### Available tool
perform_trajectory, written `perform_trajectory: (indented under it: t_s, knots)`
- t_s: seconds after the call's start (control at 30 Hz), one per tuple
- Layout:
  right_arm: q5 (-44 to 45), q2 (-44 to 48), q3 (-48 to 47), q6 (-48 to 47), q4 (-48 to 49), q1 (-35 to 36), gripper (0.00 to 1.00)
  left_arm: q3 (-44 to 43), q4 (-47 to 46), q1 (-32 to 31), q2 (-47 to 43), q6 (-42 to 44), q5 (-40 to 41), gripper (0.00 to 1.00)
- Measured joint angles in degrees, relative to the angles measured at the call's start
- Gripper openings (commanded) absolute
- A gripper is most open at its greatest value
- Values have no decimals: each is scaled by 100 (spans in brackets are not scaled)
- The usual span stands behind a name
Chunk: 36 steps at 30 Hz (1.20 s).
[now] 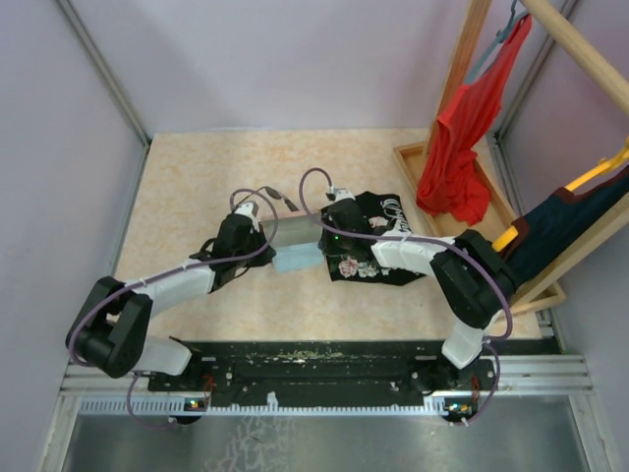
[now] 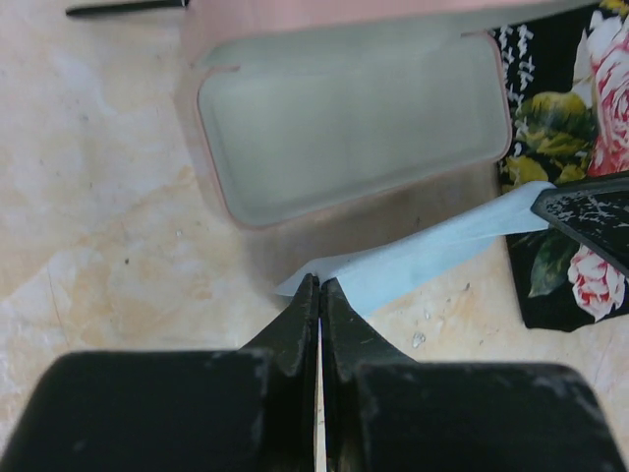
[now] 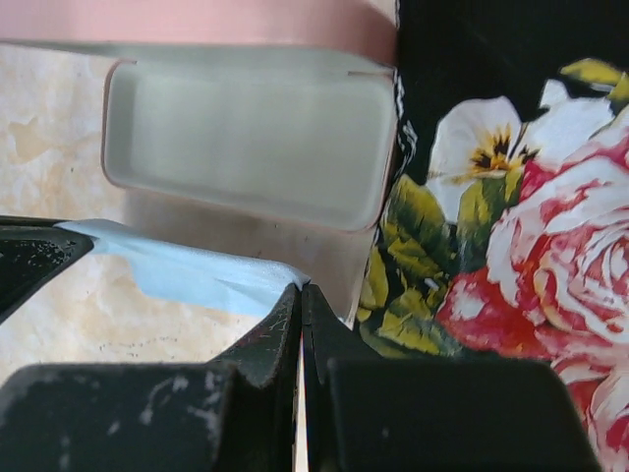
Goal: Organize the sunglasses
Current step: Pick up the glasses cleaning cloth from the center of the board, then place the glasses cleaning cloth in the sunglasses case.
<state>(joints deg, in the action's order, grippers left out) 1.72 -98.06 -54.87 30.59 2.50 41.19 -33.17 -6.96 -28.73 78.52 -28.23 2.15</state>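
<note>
A small light-blue cloth (image 1: pixel 297 260) is stretched between my two grippers, just in front of the open pink case (image 1: pixel 292 233). My left gripper (image 2: pixel 319 282) is shut on the cloth's left corner (image 2: pixel 442 246). My right gripper (image 3: pixel 301 287) is shut on its right corner (image 3: pixel 187 270). The case (image 2: pixel 354 118) lies open with its pale lining empty, as the right wrist view (image 3: pixel 246 138) also shows. A thin dark bar (image 2: pixel 128 7) at the top left of the left wrist view may be a sunglasses arm; the sunglasses' dark lenses show just behind the case in the top external view.
A black floral fabric (image 1: pixel 378 241) lies right of the case, under the right arm. At the back right a wooden rack holds a red garment (image 1: pixel 457 138) and a dark blue one (image 1: pixel 570 226) over a wooden tray (image 1: pixel 496 192). Purple walls enclose the table.
</note>
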Motion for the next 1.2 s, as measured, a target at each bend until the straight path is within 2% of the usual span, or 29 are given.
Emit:
perform_trajectory:
  t_s: [0.47,1.0,1.07,1.2]
  knots:
    - [-127,-533,-717,-201,94,-358,0,-824,-260,345,839,334,-35,0]
    - [-278,-1054,-1169,-256,111,-507,0,-1117,-396,535,1399,474,-39,0]
    - [-291,-1088,-1169,-256,114,-514,0,-1141,-424,538,1445,476,-55,3]
    - [-321,-1121,-1169,-256,109,-540,0,-1185,-424,544,1515,494,-76,16]
